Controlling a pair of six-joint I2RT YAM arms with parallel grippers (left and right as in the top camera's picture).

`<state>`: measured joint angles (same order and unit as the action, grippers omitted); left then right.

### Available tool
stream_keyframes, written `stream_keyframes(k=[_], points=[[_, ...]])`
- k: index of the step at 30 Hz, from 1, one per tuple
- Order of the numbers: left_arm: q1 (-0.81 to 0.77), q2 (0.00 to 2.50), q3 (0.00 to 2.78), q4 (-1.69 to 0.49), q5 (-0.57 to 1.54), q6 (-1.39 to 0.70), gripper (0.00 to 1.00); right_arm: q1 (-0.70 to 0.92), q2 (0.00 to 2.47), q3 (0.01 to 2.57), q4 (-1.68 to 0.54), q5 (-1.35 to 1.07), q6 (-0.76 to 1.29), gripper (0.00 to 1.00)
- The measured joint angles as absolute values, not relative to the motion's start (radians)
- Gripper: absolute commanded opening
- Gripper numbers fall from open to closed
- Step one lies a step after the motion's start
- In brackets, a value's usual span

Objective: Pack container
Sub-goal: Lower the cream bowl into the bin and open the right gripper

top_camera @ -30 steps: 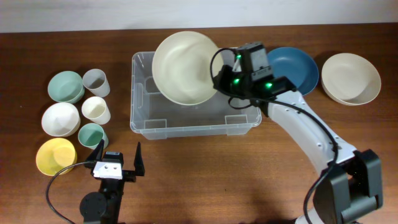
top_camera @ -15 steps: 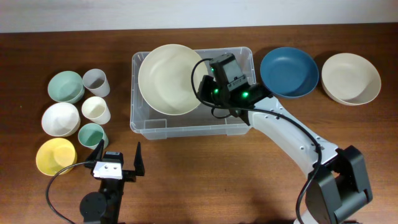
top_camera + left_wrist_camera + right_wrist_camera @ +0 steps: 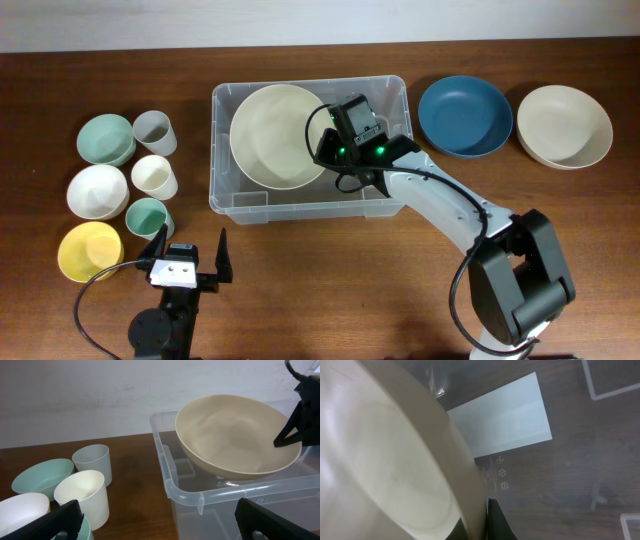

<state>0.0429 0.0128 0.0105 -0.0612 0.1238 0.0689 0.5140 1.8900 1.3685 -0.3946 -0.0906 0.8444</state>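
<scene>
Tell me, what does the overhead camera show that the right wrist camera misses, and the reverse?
Only overhead: the blue bowl, the pale bowl beside it, the grey cup among small cups and bowls at the left, and the open left end effector. Only the right wrist: the white label on the base of the container, close up through clear plastic. Both: the large cream bowl, gripped by its rim in the right end effector, partly inside the container.
</scene>
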Motion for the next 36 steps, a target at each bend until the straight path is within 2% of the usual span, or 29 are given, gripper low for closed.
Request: stream_keyframes(k=[20,22,25,28,32,36], points=[[0.043,0.013,0.010,-0.061,0.124,0.068,0.99,0.514,1.965,1.369,-0.392,-0.135,0.894,0.04],[0.043,0.013,0.010,-0.061,0.124,0.068,0.99,0.514,1.965,1.369,-0.392,-0.147,0.902,0.06],[0.043,0.013,0.010,-0.061,0.124,0.068,0.99,0.514,1.965,1.369,-0.392,-0.163,0.912,0.14],[0.043,0.013,0.010,-0.061,0.124,0.068,0.99,0.514,1.965,1.369,-0.399,-0.170,0.914,0.15],[0.043,0.013,0.010,-0.061,0.124,0.068,0.99,0.514,1.966,1.369,-0.405,-0.183,0.918,0.22],[0.043,0.013,0.010,-0.061,0.124,0.068,0.99,0.514,1.966,1.369,-0.408,-0.187,0.916,0.22]])
